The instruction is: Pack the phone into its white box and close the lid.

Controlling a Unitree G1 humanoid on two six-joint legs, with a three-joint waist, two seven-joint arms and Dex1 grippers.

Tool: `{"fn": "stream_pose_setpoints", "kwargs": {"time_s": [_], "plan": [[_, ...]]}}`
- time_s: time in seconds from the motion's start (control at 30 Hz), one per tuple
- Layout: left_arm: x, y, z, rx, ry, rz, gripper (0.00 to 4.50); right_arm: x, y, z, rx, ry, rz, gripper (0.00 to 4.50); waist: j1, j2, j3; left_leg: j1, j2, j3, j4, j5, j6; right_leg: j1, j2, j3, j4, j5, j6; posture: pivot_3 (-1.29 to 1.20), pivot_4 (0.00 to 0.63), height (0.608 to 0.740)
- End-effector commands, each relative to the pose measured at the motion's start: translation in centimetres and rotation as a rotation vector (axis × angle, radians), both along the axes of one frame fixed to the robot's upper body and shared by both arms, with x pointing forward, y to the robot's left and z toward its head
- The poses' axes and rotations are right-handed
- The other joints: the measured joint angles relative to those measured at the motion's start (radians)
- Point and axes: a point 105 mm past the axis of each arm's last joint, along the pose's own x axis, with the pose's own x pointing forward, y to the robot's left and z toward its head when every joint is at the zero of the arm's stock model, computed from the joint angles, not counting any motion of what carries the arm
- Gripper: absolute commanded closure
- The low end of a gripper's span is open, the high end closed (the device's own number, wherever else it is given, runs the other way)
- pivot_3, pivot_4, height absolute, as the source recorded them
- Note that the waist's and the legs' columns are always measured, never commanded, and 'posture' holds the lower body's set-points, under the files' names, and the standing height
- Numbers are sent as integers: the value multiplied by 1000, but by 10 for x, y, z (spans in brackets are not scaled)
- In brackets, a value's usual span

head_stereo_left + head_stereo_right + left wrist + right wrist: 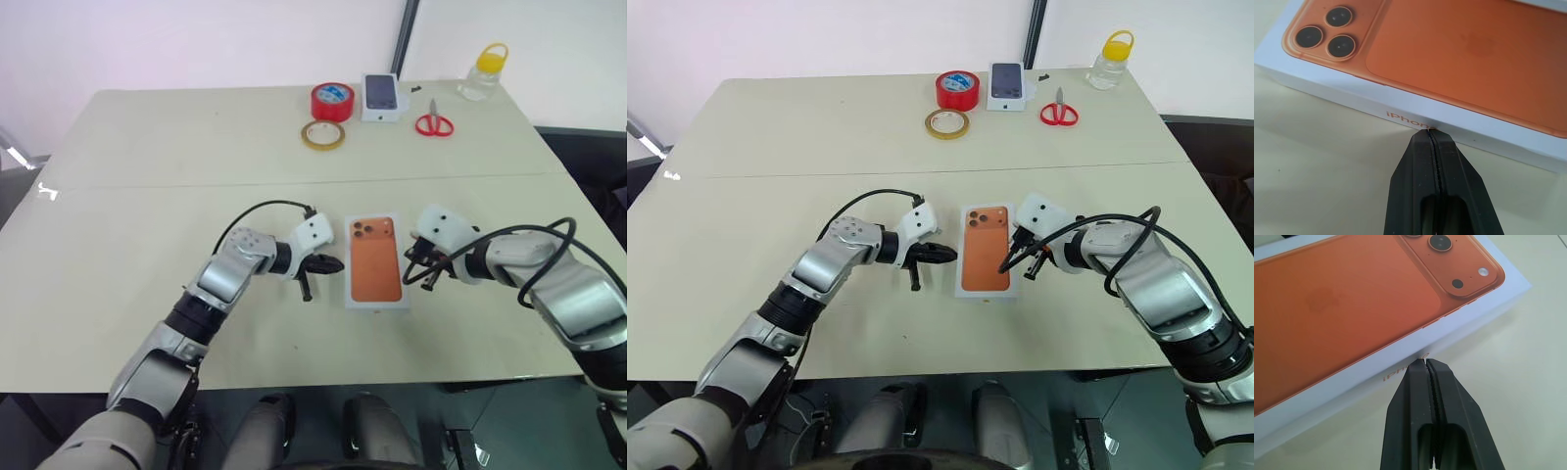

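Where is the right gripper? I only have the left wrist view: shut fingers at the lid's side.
Observer: The right gripper is at the opposite long side of the lid, also shut, with its tip at the wall.
Operator: How does the lid lie?
Observer: Flat between the two arms, with the printed camera end pointing away from the robot.
Operator: What else is on the table?
Observer: Along the far edge are red tape, yellow tape, a small white box, red scissors and a bottle.
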Motion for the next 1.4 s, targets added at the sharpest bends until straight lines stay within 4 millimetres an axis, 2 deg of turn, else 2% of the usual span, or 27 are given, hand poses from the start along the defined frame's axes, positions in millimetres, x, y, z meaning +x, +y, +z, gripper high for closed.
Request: {"fn": "stream_pose_setpoints", "kwargs": {"time_s": [0.03,0.5,0.63,0.73,0.9,1.0,1.07,1.1,1.2,1.4], "plan": [[1,-9,28,-95,-43,-15,4500,-1,4,7,11,-28,22,4451,-1,0,0,0,0,0,0,0,0,0,0,0,0,0,0,0,150,740],[-5,-10,25,-88,-29,-26,4500,-3,2,-1,2,-6,22,4451,0,0,0,0,0,0,0,0,0,0,0,0,0,0,0,0,150,740],[-2,-5,15,-45,-33,-12,4500,-2,0,1,0,-11,13,4451,0,0,0,0,0,0,0,0,0,0,0,0,0,0,0,0,150,740],[4,2,15,-55,-34,29,4500,-1,-5,5,-8,-28,2,4451,-1,0,0,0,0,0,0,0,0,0,0,0,0,0,0,0,150,740],[25,13,39,-152,-44,124,4500,-4,-19,24,-2,-69,15,4451,1,0,0,0,0,0,0,0,0,0,0,0,0,0,0,0,150,740],[35,3,59,-217,-61,134,4500,-19,-13,28,51,-56,99,4451,4,0,0,0,0,0,0,0,0,0,0,0,0,0,0,0,150,740],[39,-8,63,-213,-77,117,4500,-33,-4,21,74,-9,164,4451,7,-1,0,0,0,0,1,0,0,1,0,-1,-1,0,0,0,150,740],[40,-13,62,-199,-84,107,4500,-39,0,17,87,12,187,4451,8,-1,0,0,0,0,1,0,0,1,0,-1,-1,0,0,0,150,740],[43,-26,42,-82,-114,80,4500,-49,11,4,115,57,203,4451,4,-1,0,0,0,1,1,0,0,1,0,-1,0,0,0,0,150,740],[42,-38,7,50,-78,50,4500,-57,12,-23,93,118,150,4451,2,-2,0,0,0,0,1,0,0,1,0,0,1,0,0,0,150,740]]}}
